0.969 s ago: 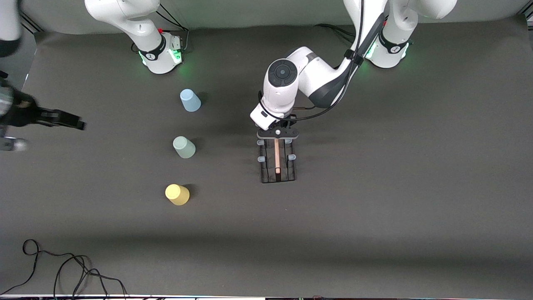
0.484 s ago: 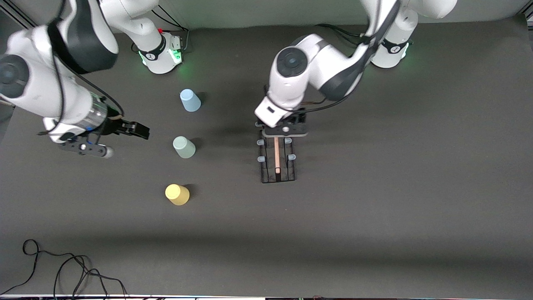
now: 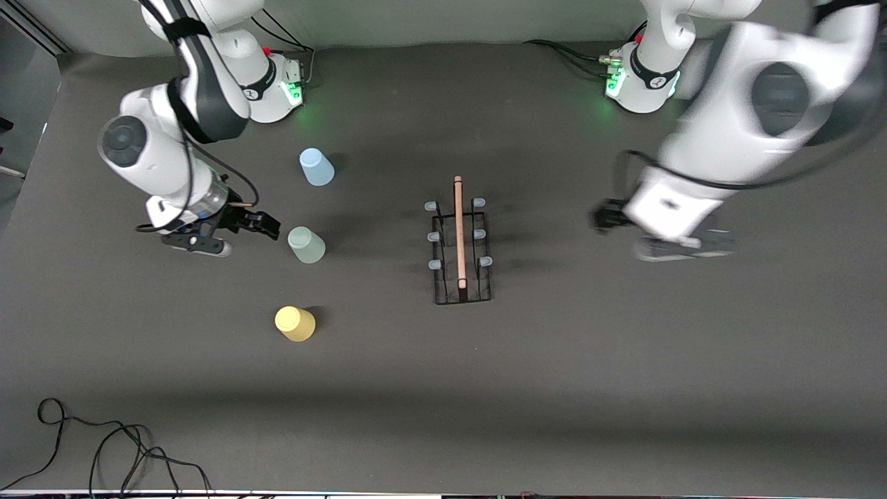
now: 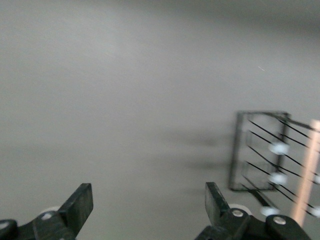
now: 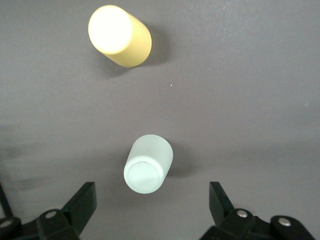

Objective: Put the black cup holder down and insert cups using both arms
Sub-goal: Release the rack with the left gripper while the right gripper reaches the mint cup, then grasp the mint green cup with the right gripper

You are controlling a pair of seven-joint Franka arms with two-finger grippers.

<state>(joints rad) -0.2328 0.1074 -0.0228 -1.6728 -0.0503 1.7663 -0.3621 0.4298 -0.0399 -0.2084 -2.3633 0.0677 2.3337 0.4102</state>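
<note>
The black cup holder stands on the table's middle with its wooden rod handle on top; it also shows in the left wrist view. Three cups stand upside down toward the right arm's end: light blue, pale green and yellow. My right gripper is open and empty, still well above the green cup and a bit to its side; the yellow cup is farther off. My left gripper is open and empty, over bare table toward the left arm's end, apart from the holder.
A black cable lies coiled at the table's near corner at the right arm's end. The arms' green-lit bases stand along the table's edge farthest from the front camera. The table surface is dark grey.
My left gripper has let go of the holder's handle and swung away toward the left arm's end. My right gripper has moved down toward the green cup.
</note>
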